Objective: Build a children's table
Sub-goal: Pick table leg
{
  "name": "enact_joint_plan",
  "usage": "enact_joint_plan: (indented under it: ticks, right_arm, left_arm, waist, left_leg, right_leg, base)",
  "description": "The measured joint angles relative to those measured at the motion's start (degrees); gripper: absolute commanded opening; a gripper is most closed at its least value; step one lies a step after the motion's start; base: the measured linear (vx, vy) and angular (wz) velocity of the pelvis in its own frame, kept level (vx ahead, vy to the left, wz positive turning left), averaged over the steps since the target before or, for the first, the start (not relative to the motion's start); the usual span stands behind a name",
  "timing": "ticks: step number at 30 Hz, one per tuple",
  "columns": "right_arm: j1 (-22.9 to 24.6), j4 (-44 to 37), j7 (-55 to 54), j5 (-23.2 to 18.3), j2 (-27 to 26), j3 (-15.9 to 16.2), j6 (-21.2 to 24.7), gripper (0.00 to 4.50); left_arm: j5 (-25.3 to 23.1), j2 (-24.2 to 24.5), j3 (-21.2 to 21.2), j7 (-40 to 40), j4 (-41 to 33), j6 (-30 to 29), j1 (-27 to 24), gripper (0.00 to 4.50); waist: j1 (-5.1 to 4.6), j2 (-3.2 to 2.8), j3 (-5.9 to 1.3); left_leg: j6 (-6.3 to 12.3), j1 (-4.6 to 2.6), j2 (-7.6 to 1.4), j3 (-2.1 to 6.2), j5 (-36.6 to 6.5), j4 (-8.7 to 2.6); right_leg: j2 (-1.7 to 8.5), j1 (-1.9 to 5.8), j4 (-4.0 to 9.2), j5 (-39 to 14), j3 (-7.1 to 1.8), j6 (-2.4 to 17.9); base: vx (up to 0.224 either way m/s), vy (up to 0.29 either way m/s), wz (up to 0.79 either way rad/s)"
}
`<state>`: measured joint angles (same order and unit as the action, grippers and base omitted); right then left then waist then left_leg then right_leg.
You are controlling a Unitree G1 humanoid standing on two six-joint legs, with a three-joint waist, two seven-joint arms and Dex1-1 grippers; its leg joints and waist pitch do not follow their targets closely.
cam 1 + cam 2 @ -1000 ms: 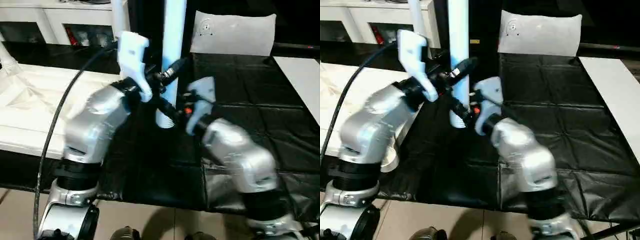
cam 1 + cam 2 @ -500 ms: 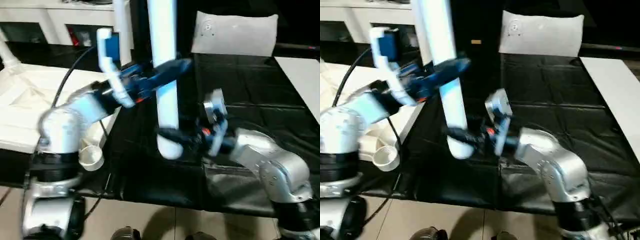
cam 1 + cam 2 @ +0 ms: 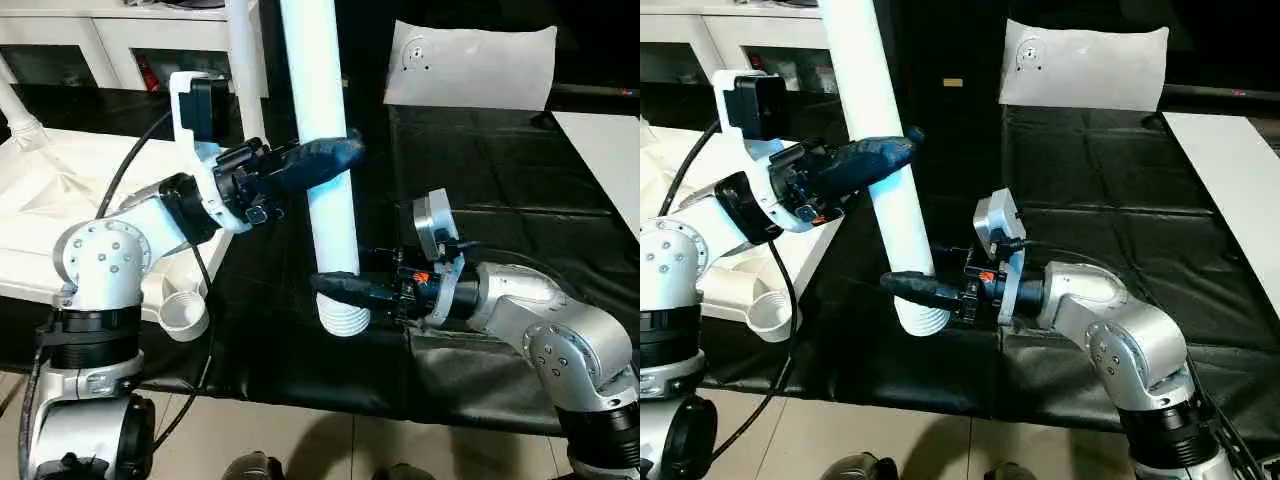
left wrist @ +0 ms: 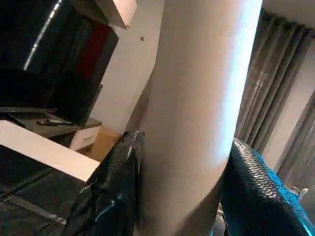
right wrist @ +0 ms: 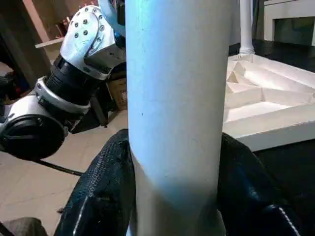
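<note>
the children's table is far from built: one leg (image 3: pixel 322 150) is held upright over the black mat, clamped by both the left gripper (image 3: pixel 320 160) and right gripper (image 3: pixel 345 288), tabletop (image 3: pixel 60 200) lying ribs-up alongside, corner socket (image 3: pixel 183 312) still empty.

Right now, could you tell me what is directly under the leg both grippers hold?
Under the leg's ribbed end lies the black sheet; that end hides the spot just beneath it, so contact is unclear. The left gripper and right gripper clamp it.

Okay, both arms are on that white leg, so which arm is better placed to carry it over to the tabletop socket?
Left, probably. The left end effector grips the leg midway up, and the tabletop lies on that arm's side. The right end effector clamps near the ribbed bottom end, farther from the tabletop.
</note>
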<state>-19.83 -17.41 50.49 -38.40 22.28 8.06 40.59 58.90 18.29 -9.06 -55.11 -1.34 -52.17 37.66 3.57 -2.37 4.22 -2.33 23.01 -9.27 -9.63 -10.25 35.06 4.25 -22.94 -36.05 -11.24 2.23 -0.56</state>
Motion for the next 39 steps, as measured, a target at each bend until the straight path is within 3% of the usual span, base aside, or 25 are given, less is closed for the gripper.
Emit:
enact_joint_plan:
  ticks: [7, 9, 11, 13, 17, 19, 27, 35, 39]
  right_arm:
    - [0.0, 0.0, -0.5, 0.1, 0.4, 0.4, 0.7, 1.91]
    - [0.0, 0.0, -1.1, -0.1, 0.3, 0.4, 1.3, 2.47]
    - [-0.1, 0.3, -3.0, 0.7, -0.5, 0.2, 1.1, 2.63]
    - [-0.5, 2.1, -6.1, 2.1, -1.6, -0.8, 1.1, 2.95]
    - [-2.2, 6.7, -11.9, 3.3, -4.7, -3.4, -0.7, 3.03]
    - [-2.8, 7.3, -14.2, 3.2, -5.3, -5.2, -0.7, 3.35]
    - [-4.8, 7.5, -20.1, -0.3, -8.8, -10.1, 2.7, 4.02]
    - [-4.9, 6.9, -19.8, 1.2, -7.0, -8.4, 3.0, 4.48]
    - [-5.6, 6.7, -18.4, 6.8, -2.3, -4.2, 1.3, 4.5]
  left_arm:
    - [0.2, -0.7, -0.3, 0.9, 0.0, 0.1, -1.1, 1.93]
    - [0.1, -0.9, -0.3, 1.8, 0.0, 0.2, -1.2, 1.93]
    - [-1.1, -1.1, -0.2, 3.7, 0.4, 1.5, -1.2, 1.92]
    - [-3.3, -1.5, -0.4, 6.6, 2.0, 3.0, -1.1, 1.87]
    - [-5.7, -2.4, -2.1, 11.7, 3.9, 4.9, -1.0, 1.86]
    - [-7.0, -3.1, -2.4, 14.9, 4.3, 5.4, -0.3, 1.84]
    - [-8.3, -5.3, -2.7, 25.6, 6.1, 2.4, 1.3, 1.8]
    - [-10.2, -4.9, -1.3, 26.6, 6.2, 2.2, 1.3, 1.79]
    - [-11.4, -3.7, 0.2, 26.4, 6.2, 1.9, 1.3, 1.79]
  waist:
    - [0.0, -0.02, -0.01]
    - [0.01, -0.02, -0.01]
    - [-0.01, -0.06, -0.04]
    - [-0.04, -0.07, -0.05]
    - [-0.1, -0.08, -0.05]
    - [0.04, -0.07, -0.06]
    - [-0.06, -0.07, -0.05]
    - [0.03, -0.07, -0.05]
    - [0.07, -0.07, -0.05]
  left_leg:
    - [0.0, 0.0, 0.0, 0.0, 0.0, 0.0]
    - [0.0, 0.0, 0.0, 0.0, 0.0, 0.0]
    - [0.0, -0.01, -0.01, 0.0, 0.0, 0.0]
    - [-0.01, -0.02, 0.0, -0.01, 0.0, 0.0]
    - [-0.02, 0.0, -0.02, -0.01, 0.0, 0.0]
    - [-0.02, 0.02, -0.03, -0.02, 0.0, 0.0]
    - [0.0, 0.06, -0.03, -0.06, 0.0, -0.04]
    - [0.0, 0.06, -0.03, -0.07, 0.0, -0.08]
    - [-0.01, 0.06, -0.04, -0.07, 0.0, -0.08]
  right_leg:
    - [0.0, 0.0, 0.0, 0.0, 0.0, 0.0]
    - [0.0, 0.01, 0.0, 0.0, 0.0, 0.0]
    - [0.0, 0.01, 0.0, 0.0, 0.0, 0.0]
    - [0.0, 0.02, 0.0, 0.0, 0.0, 0.0]
    - [0.0, 0.0, 0.0, 0.0, 0.01, 0.1]
    - [0.0, 0.01, 0.03, 0.0, 0.04, 0.0]
    - [-0.01, -0.01, 0.15, 0.0, 0.02, 0.0]
    - [-0.01, 0.0, 0.16, 0.0, 0.02, 0.0]
    - [-0.01, 0.0, 0.16, 0.0, 0.03, 0.0]
  base:
    - [0.0, 0.0, 0.0]
    - [0.0, 0.0, 0.0]
    - [0.0, 0.0, 0.0]
    - [0.0, 0.0, 0.0]
    - [0.0, 0.0, 0.0]
    - [0.0, 0.0, 0.0]
    - [0.0, 0.0, 0.0]
    - [0.0, 0.0, 0.0]
    - [0.0, 0.0, 0.0]
